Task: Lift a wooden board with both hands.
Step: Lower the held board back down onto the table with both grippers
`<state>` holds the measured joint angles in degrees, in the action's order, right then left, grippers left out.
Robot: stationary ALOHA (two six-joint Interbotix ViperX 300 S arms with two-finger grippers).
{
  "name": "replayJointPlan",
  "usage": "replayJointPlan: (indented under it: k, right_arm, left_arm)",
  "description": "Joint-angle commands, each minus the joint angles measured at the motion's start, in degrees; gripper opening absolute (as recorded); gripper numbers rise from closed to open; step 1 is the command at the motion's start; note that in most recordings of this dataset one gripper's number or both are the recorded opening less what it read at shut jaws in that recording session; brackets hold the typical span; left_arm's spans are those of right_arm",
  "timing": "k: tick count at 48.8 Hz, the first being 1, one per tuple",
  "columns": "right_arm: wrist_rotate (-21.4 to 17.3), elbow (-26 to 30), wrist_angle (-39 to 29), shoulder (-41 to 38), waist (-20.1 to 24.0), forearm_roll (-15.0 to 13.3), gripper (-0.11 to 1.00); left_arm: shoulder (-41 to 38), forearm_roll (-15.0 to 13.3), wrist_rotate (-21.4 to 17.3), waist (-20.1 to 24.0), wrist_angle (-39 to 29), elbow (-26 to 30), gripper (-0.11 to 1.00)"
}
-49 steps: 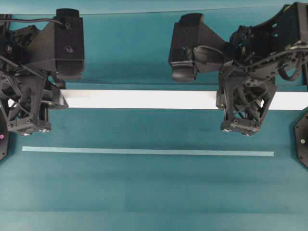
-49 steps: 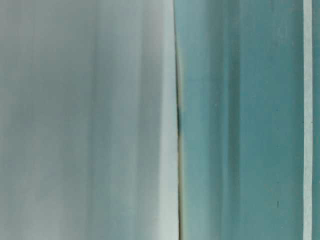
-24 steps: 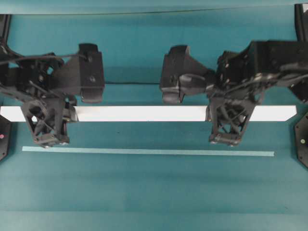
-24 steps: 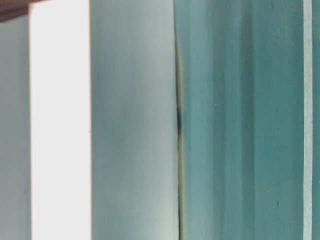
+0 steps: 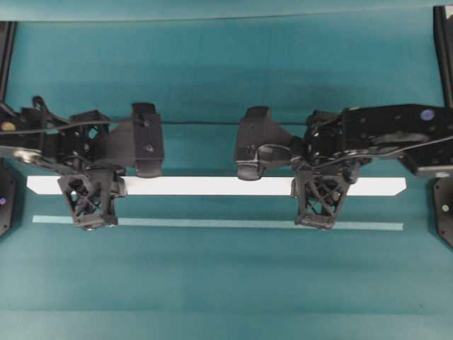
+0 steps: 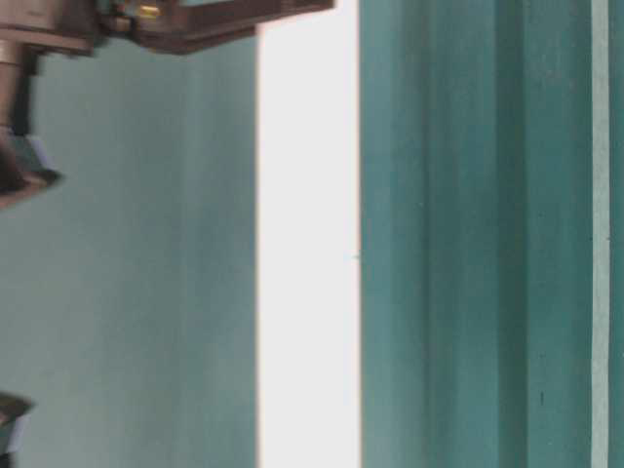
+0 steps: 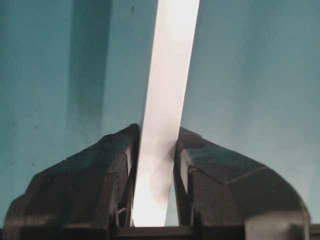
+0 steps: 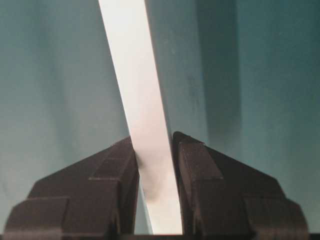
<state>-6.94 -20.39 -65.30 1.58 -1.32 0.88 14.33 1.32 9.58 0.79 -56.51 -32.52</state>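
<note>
The wooden board [image 5: 212,185] is a long white plank, lying across the overhead view. My left gripper [image 5: 90,193] is shut on it near its left end, and my right gripper [image 5: 320,191] is shut on it right of the middle. In the left wrist view the board [image 7: 172,60] runs between the pressed-in fingers of my left gripper [image 7: 156,134]. The right wrist view shows the same for the board [image 8: 132,60] and my right gripper [image 8: 152,139]. Shadows beside the board show it is held above the table. It appears as a white band in the table-level view [image 6: 307,292].
A thin pale teal strip [image 5: 212,223] lies on the teal table just in front of the board, and also shows in the table-level view [image 6: 600,244]. Black arm bases sit at the left edge [image 5: 4,205] and right edge [image 5: 444,209].
Both grippers and the board have dropped away from the overhead camera and toward the teal strip. The board looks smaller, with both its ends in view. It has come into the table-level view.
</note>
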Motion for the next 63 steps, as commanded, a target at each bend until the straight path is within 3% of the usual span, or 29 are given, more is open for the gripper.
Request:
replayJointPlan:
  k: [1,16,63]
  right_arm:
    - [-0.44,-0.26,0.88,-1.41,0.18,-0.18,0.22]
    - [2.72,-3.78,6.24,-3.60,0.09,-0.35,0.22]
    - [2.64,-10.37,17.23,-7.82,2.20,0.53,0.22]
  left_arm:
    - [-0.88,0.18,0.53,0.70,2.29,-0.44,0.18]
    - [-4.66,0.18,0.79,1.41,9.14,-3.43,0.18]
    - [-11.78,0.18,0.88,1.05,20.65,-8.26,0.18]
